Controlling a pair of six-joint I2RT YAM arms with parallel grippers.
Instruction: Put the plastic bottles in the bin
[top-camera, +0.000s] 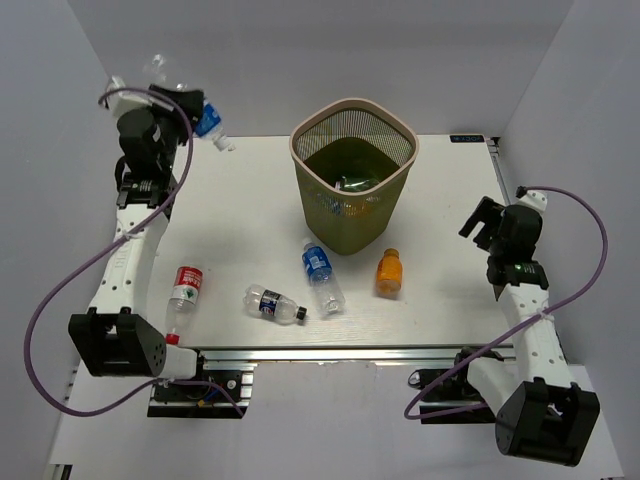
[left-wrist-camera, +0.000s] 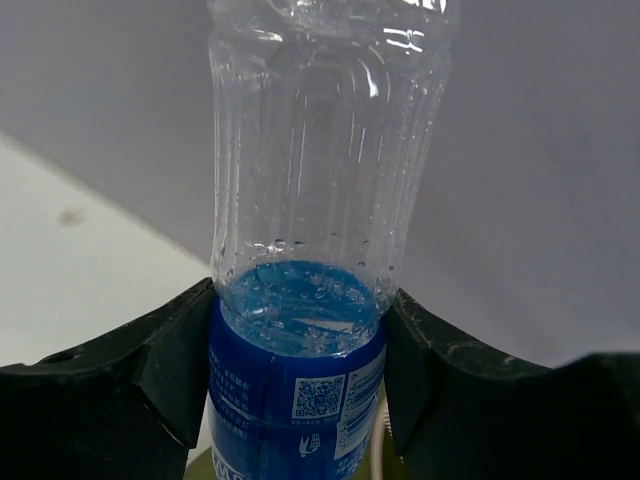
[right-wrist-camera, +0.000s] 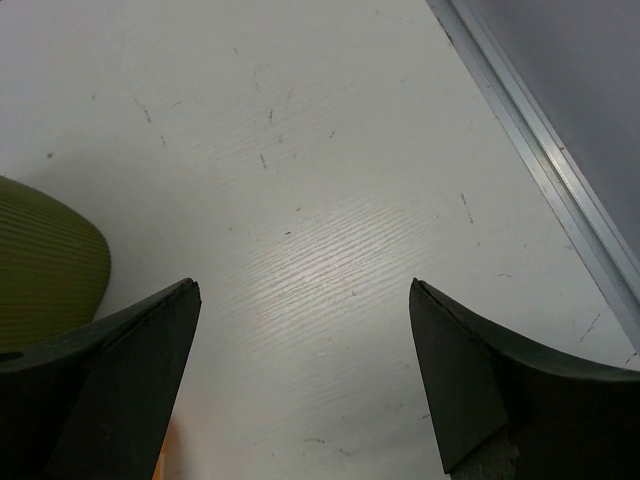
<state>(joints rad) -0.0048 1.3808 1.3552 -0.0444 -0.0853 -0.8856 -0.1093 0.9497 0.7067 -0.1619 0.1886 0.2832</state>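
Left gripper (left-wrist-camera: 300, 385) was clamped tight on the blue-labelled bottle (left-wrist-camera: 325, 200), held up in the air far left of the bin (top-camera: 299, 152). Right gripper (right-wrist-camera: 305, 350) sat wide open, holding nothing, right of the bin. Orange bottle (top-camera: 389, 272), second blue-label bottle (top-camera: 322, 276), dark-label bottle (top-camera: 272, 304) and red-label bottle (top-camera: 185, 291) lay in front of the bin.
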